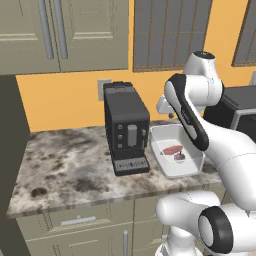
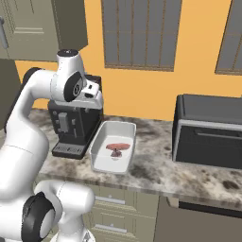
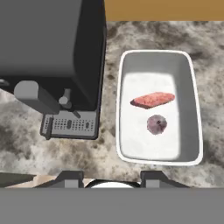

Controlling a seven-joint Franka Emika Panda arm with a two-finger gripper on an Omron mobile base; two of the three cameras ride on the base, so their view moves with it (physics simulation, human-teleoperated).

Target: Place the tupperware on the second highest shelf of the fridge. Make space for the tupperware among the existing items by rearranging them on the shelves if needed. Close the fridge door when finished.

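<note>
Below the hand (image 3: 111,177), tupperware (image 3: 192,109) beside coffee machine (image 3: 52,48)

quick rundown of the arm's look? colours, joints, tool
Glossy white rounded links on the arm, with dark grey-black bands and round caps at the joints, and a black disc atop the upper joint. No cables visible. The tool ends in two small dark grey, blocky finger tips.

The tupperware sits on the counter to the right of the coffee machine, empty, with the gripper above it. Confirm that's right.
Not quite: the tupperware is not empty. The hand view shows a reddish food piece and a small round purplish piece lying inside it. The rest holds: it sits on the counter to the right of the coffee machine, with the gripper above it.
</note>
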